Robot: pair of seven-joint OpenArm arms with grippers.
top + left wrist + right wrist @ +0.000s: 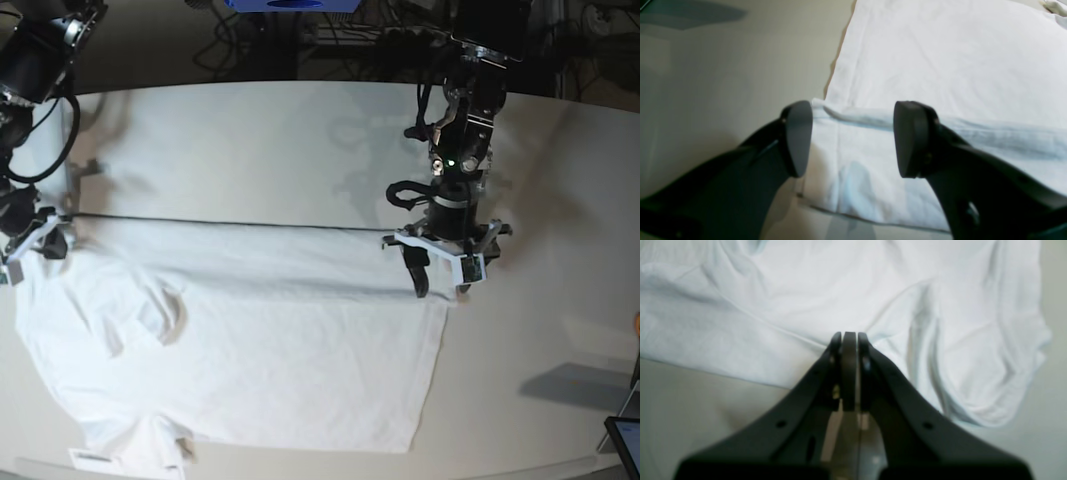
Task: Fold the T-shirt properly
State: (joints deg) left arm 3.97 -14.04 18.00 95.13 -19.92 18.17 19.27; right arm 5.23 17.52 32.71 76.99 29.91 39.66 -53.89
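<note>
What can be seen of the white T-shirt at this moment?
The plain white short-sleeved T-shirt of soft, wrinkled cloth lies spread across the off-white tabletop, with no print. Its far edge runs nearly straight between the two arms, with a folded ridge just inside it. A small white label shows at the near corner. The left gripper stands open over one far corner, jaws straddling the ridge. The right gripper is shut at the opposite edge beside a rumpled sleeve; whether it pinches cloth is unclear.

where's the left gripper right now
In the base view the left gripper is right of centre, jaws open, poised over the far right corner of the T-shirt; its wrist view shows the fingers straddling a folded edge there.
</note>
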